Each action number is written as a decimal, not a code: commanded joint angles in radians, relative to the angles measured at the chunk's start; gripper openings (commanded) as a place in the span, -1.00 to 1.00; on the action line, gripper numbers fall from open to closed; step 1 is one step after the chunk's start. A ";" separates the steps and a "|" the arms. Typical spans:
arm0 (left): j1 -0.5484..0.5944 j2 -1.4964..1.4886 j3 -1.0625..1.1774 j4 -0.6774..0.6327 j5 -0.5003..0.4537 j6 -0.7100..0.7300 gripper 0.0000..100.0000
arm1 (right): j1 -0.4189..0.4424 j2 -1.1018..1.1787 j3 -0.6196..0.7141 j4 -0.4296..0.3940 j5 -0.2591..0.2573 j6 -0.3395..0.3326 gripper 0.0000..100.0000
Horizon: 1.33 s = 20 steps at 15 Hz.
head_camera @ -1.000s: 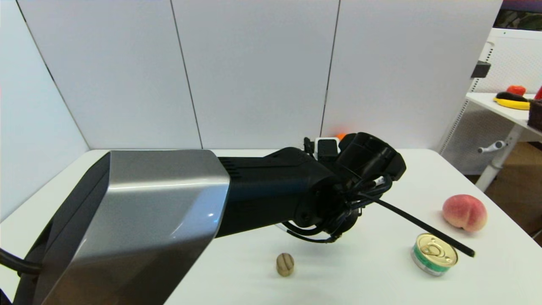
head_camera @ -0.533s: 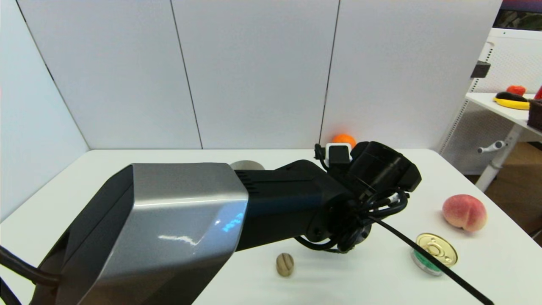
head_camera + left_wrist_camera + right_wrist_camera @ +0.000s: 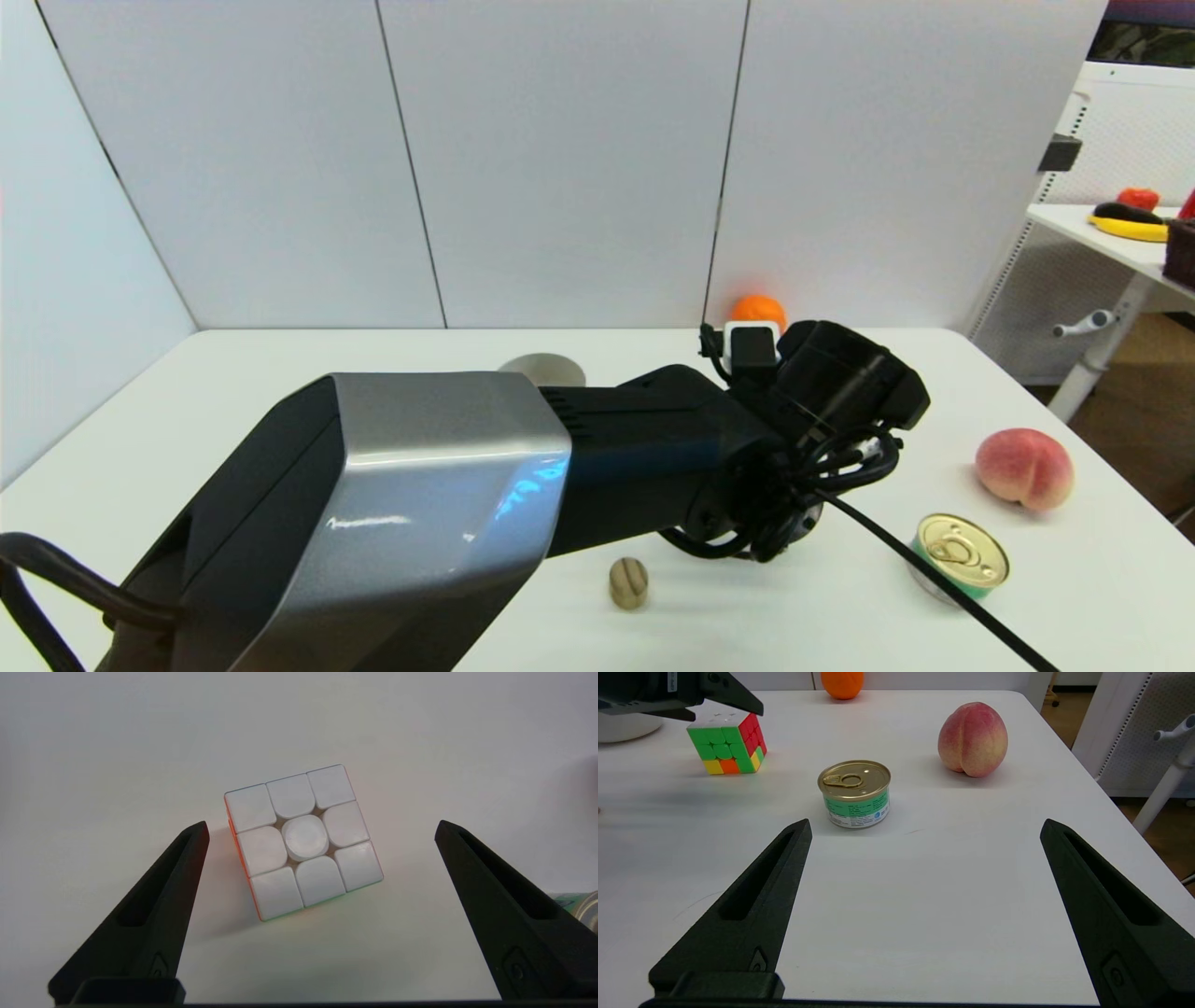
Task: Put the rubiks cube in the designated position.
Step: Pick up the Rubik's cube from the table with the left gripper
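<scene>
- One rubiks cube (image 3: 303, 842), resting on the white tabletop (image 3: 924, 896); white face up, green and red side faces with yellow and orange squares along the lower row. It lies to the robot's left of the can, a little farther from the robot, apart from it.
- One can (image 3: 854, 793), gold pull-tab lid, green label, upright; taken as landmark.
- One peach (image 3: 973, 739), beyond the can to the robot's right, well apart.
- One orange (image 3: 842, 682), far behind the can at the tabletop's back edge.
- One small round wooden piece (image 3: 628, 582), left of the can, near the front edge.
- One pale round dish (image 3: 543, 368), partly hidden behind the left arm.
- Left claw (image 3: 320, 830): spread wide, hovering directly above the cube, one finger at either side, neither touching.
- Right claw (image 3: 924, 828): spread wide, holding nothing, low over the tabletop nearer the robot than the can.
- Head view: the left arm hides the cube entirely; only the wrist views show it.
- Both wrist views give the white top face; right wrist view alone gives the coloured sides.
</scene>
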 commanded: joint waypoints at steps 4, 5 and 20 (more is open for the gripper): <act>-0.001 0.024 0.000 0.000 0.010 -0.007 1.00 | -0.001 0.001 0.000 0.000 0.000 0.001 1.00; -0.001 0.026 0.000 0.000 0.010 -0.007 1.00 | -0.001 0.001 0.000 0.000 0.000 -0.001 1.00; 0.001 0.041 0.000 -0.006 0.050 -0.012 1.00 | 0.000 0.001 0.000 0.000 0.002 -0.001 1.00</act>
